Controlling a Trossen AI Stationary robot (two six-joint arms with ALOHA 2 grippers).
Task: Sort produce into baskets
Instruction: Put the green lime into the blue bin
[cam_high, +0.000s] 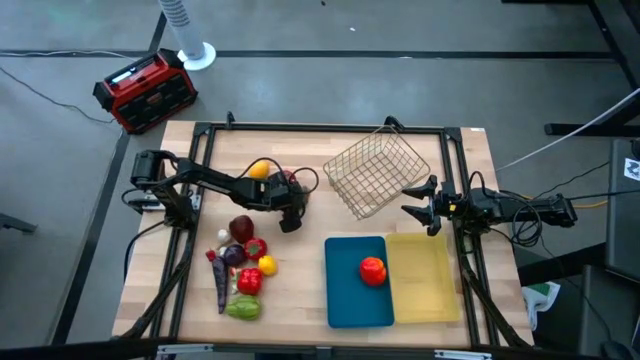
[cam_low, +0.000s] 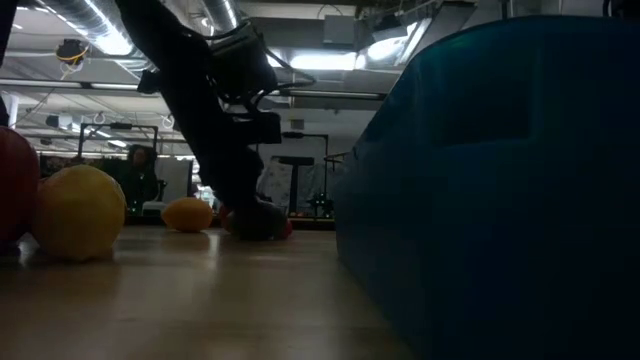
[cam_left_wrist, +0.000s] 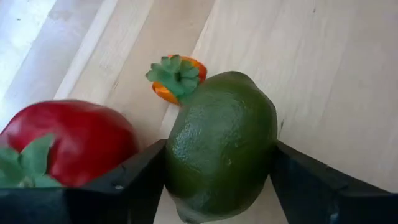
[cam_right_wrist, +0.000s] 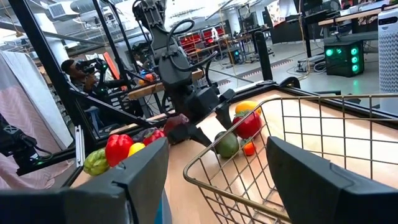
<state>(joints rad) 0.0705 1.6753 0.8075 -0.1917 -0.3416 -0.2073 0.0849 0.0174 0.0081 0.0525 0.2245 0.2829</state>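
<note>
**High view: left gripper down on a green fruit, right arm waiting by the wire basket**

Looking straight down I see a pale wooden worktop (cam_high: 300, 300) on a grey floor, with a red-and-black box (cam_high: 145, 92) on the floor beyond its far left corner. My left gripper (cam_high: 290, 212) is low at the table's left-centre; in its wrist view the fingers (cam_left_wrist: 134, 180) press both sides of a dark green fruit (cam_left_wrist: 221, 146), so it is closing on that fruit, which I cannot tell to be lifted. Just beside it lie a red fruit (cam_left_wrist: 71, 143) and a small orange piece with a green top (cam_left_wrist: 176, 78). An orange-yellow fruit (cam_high: 259, 169) lies near the arm.

The rest of the produce (cam_high: 240, 270) is clustered near the front left. The silver wire basket (cam_high: 378, 172) lies tilted at the back centre. The blue tray (cam_high: 345, 290) holds one red-orange fruit (cam_high: 372, 270); the pale yellow tray (cam_high: 425, 285) touches its right side.

My right gripper (cam_high: 422, 205) hovers just right of the wire basket, fingers wide, holding nothing.

The low view looks across the boards past a yellow fruit (cam_low: 78, 212) into a workshop with ceiling lights and racks
</note>
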